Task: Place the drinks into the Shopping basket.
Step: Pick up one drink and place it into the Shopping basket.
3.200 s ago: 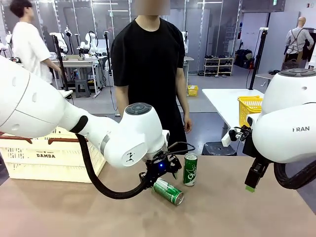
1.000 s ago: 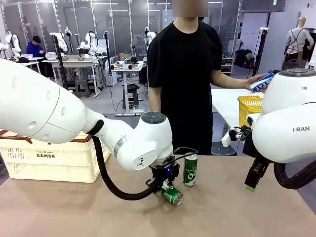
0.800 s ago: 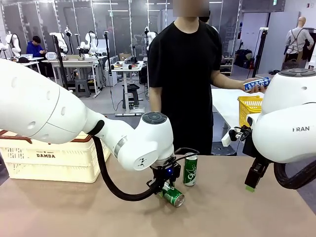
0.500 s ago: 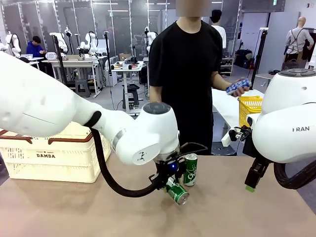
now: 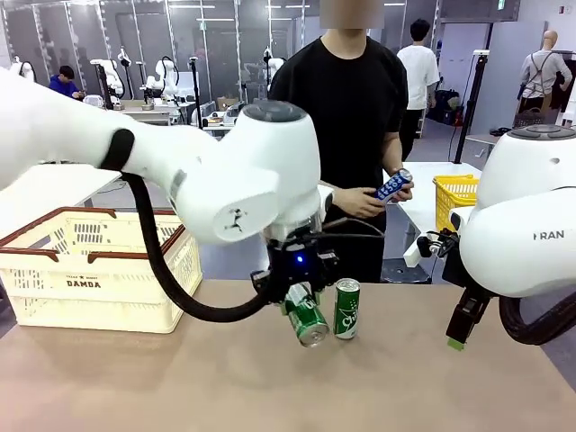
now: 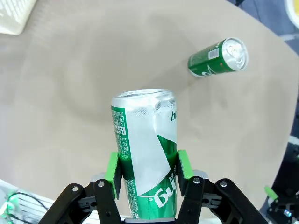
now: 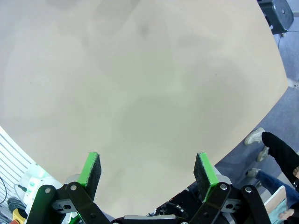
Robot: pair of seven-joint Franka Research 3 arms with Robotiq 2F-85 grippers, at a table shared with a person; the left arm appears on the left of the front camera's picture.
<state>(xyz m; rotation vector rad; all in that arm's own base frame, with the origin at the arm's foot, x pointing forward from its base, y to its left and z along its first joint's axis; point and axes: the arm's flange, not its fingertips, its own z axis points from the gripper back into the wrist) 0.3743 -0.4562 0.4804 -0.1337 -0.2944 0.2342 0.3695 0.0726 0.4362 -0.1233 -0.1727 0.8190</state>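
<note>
My left gripper point(image 5: 301, 301) point(image 6: 145, 170) is shut on a green drink can point(image 5: 307, 319) point(image 6: 145, 149), holding it tilted in the air above the table. A second green can point(image 5: 346, 309) point(image 6: 217, 57) stands upright on the table just to its right. The person behind the table holds a blue and white can point(image 5: 393, 186) in both hands. The cream Shopping basket point(image 5: 94, 279) with brown rim sits at the table's far left. My right gripper point(image 7: 147, 170) hangs open over bare tabletop at the right, one green fingertip point(image 5: 456, 343) showing in the front view.
A yellow mesh basket point(image 5: 454, 196) stands on a white table behind, at the right. The tan table point(image 5: 405, 387) has free room in front and between the basket and the cans. The table's rounded edge point(image 7: 261, 112) runs near my right gripper.
My left arm has lifted the lying green can off the table and swung upward. The person has brought the blue can from the right down in front of the body.
</note>
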